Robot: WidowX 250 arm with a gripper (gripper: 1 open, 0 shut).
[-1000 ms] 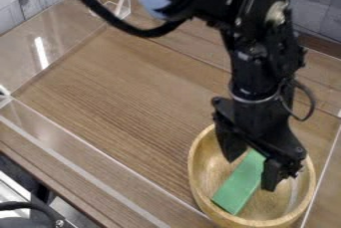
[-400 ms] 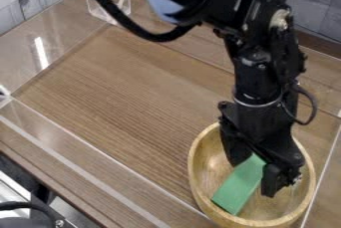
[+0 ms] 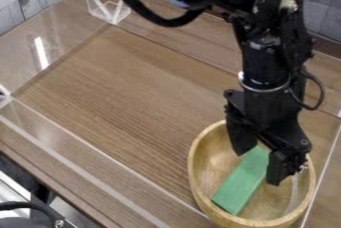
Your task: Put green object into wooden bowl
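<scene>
Block (image 3: 240, 184) in the bowl (image 3: 197, 177) looks light and stiff; your gripper (image 3: 273, 178) is wide open, holding nothing, so pinch its long sides if regrasping.

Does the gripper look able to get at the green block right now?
Probably yes: the gripper is open just over the bowl, and the block lies inside with its near part uncovered.

Brown wooden table (image 3: 120, 98) (pale edging)

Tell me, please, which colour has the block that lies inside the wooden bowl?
The block is plain green; it shows best in the camera view.
</scene>
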